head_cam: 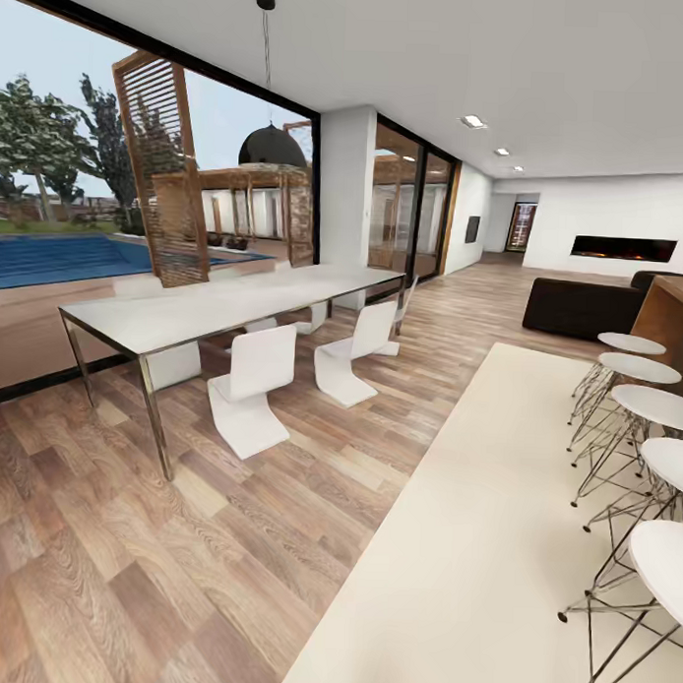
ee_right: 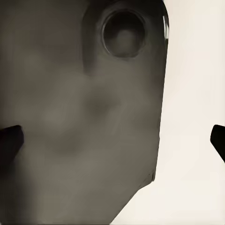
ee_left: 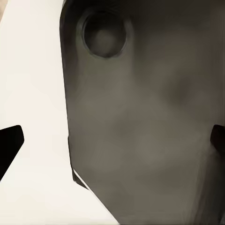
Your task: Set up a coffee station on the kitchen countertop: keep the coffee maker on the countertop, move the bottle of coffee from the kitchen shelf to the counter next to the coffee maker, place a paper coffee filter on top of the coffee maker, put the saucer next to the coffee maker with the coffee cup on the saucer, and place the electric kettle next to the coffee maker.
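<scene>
The robot looks over a big room. A long table (head_cam: 234, 303) with white chairs (head_cam: 249, 388) runs away toward the window. Stools (head_cam: 643, 403) line a cream rug (head_cam: 472, 543). Both grippers' jaws are wide, over a dark robot part (ee_left: 150, 131).

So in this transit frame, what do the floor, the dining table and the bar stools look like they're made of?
Floor: wood or wood-look planks, matte, judging by grain and staggered board seams. Dining table: smooth white top, maybe laminate or lacquer, on thin shiny metal legs that reflect like chrome. Stools: glossy white seats, likely plastic, on bent metal wire frames. As renders, finishes are only apparent.
</scene>
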Motion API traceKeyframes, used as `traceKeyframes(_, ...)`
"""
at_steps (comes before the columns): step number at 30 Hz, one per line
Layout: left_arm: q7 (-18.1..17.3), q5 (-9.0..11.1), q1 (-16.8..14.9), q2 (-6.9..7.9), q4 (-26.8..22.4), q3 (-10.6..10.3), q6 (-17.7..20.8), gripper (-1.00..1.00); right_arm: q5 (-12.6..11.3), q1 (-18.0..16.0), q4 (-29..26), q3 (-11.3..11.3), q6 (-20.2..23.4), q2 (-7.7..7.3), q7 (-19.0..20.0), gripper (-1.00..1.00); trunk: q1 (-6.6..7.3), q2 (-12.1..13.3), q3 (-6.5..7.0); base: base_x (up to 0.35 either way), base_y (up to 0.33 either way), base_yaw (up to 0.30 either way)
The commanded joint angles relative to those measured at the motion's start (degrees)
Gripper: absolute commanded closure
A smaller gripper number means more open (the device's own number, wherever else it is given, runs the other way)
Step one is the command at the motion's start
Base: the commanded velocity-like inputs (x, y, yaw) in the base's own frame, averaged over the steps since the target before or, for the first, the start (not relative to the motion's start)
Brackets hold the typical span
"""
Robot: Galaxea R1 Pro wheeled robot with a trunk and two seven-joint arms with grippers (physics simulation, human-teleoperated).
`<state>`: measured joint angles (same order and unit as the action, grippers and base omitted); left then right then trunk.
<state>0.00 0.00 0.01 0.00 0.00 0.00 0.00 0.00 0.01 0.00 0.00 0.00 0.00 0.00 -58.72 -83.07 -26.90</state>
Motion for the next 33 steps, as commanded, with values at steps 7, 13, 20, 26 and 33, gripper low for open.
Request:
traceKeyframes(7, -0.1, -0.1, 0.1, -0.08, -0.1, -0.1, 0.0, -1.00, 0.1, -0.2, -2.3, 0.1, 0.0, 2.01, -0.2, -1.00, 0.00, 0.0, -0.03, 0.000, 0.000, 0.000)
traceKeyframes(13, -0.1, 0.2, 0.1, 0.03, -0.1, -0.1, -0.1, -1.00, 0.1, -0.2, -3.8, 0.0, -0.1, 2.11, -0.2, -1.00, 0.00, 0.0, -0.03, 0.000, 0.000, 0.000)
traceKeyframes(20, -0.1, 0.3, 0.1, 0.03, -0.2, -0.1, -0.2, -1.00, 0.2, -0.2, -6.1, 0.1, -0.1, 2.03, 0.2, -1.00, 0.00, 0.0, -0.03, 0.000, 0.000, 0.000)
traceKeyframes(26, -0.1, 0.3, 0.1, -0.06, -0.2, -0.2, -0.3, -1.00, 0.3, -0.2, -8.0, 0.1, -0.1, 2.03, 0.3, -1.00, 0.00, 0.0, -0.03, 0.000, 0.000, -0.140)
traceKeyframes(33, -0.1, 0.4, 0.1, -0.13, -0.3, -0.2, -0.3, -1.00, 0.2, -0.2, -8.7, 0.1, -0.1, 2.02, 0.3, -1.00, 0.00, 0.0, -0.03, 0.000, 0.000, -0.254)
